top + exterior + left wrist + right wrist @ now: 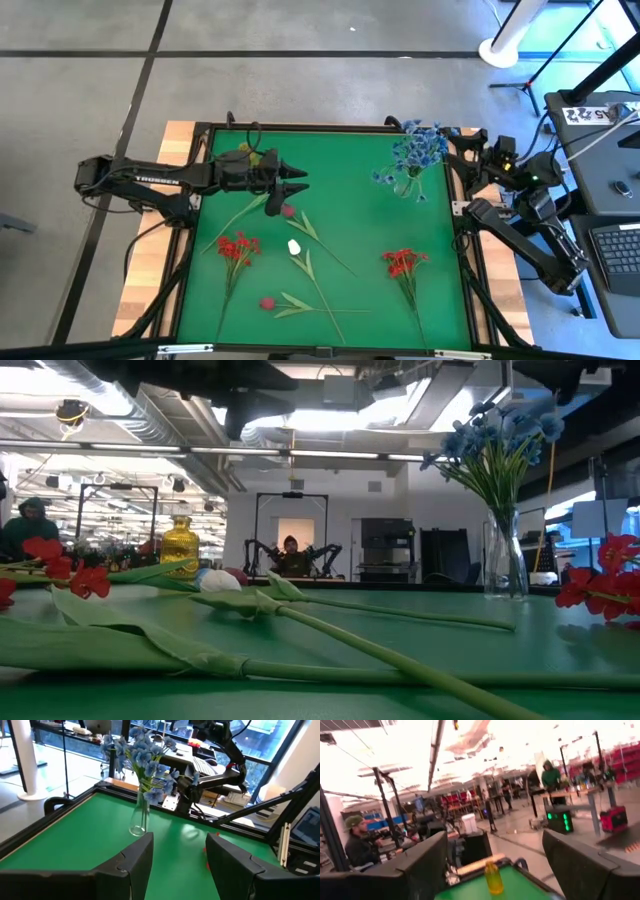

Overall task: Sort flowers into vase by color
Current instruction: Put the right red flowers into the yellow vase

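1. High view shows the loose artificial flowers lying flat on the green bench (350, 160): a red cluster stem (237, 247) at the left, a second red cluster stem (404, 263) at the right, a white tulip bud stem (295, 246) near the middle, a small dark red-pink bud stem (288, 211) just beyond it, and another dark red-pink bud (267, 303) near the front edge.
2. Blue cluster flowers (417, 150) stand upright in a clear glass vase (404, 186) near the bench's far right corner; the low view shows the same blue bunch (500, 435) rising from the tall narrow vase (505, 560).
3. A yellow glass vase (180, 547) stands at the far left side of the bench in the low view, empty of flowers as far as can be seen; in the high view it is mostly hidden under the left arm.
4. Long thin green leaves and stems (300, 620) cross the foreground of the low view, with the white tulip bud (218, 581) lying among them.
5. Left end effector (298, 187) hovers over the left middle of the bench, near the dark red-pink bud stem, pointing toward the blue bunch; its fingers (132, 862) stand apart and hold nothing.
6. Right end effector (470, 150) waits at the right edge of the bench beside the blue bunch; its fingers (425, 860) stand wide apart and empty.
7. People sit in the room behind the bench in the low and right wrist views.
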Available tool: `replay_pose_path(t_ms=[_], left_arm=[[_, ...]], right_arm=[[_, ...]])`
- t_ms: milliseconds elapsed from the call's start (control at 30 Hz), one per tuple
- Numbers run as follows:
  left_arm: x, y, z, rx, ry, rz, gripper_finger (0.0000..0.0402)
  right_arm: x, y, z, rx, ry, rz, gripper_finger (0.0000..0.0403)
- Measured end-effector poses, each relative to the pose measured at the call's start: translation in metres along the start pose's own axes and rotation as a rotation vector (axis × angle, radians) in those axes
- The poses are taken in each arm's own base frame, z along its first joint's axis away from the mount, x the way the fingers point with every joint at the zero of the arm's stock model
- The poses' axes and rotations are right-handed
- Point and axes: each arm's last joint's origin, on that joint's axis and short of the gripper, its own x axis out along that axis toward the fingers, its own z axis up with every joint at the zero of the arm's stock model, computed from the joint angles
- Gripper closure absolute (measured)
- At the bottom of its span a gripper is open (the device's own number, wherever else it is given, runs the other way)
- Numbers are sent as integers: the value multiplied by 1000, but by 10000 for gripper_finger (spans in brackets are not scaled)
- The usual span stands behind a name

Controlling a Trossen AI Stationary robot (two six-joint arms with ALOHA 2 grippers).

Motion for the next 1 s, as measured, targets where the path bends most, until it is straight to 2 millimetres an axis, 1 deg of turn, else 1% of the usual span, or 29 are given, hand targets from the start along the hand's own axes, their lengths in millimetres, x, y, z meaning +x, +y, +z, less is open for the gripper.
replay_pose_path(t_ms=[133, 267, 433, 567, 667, 800, 900, 1000], left_arm=[[0, 1, 0, 26, -7, 31, 225], [0, 2, 1, 48, -16, 70, 225], [0, 5, 3, 48, -34, 80, 225], [0, 8, 4, 46, -37, 94, 225], [0, 10, 4, 45, -38, 101, 225], [0, 11, 4, 44, -38, 100, 225], [0, 11, 4, 44, -36, 98, 225], [0, 11, 4, 45, -33, 98, 225]], right_arm=[[5, -3, 1, 0, -1, 1, 79], [15, -9, 1, 4, 9, -2, 79], [40, -16, -3, 5, 36, 45, 79], [65, -12, -13, -15, 50, 92, 79], [85, -3, -22, -43, 78, 110, 79], [105, 17, -28, -89, 150, 119, 79], [112, 34, -30, -122, 258, 99, 79], [114, 50, -34, -161, 413, 49, 79]])
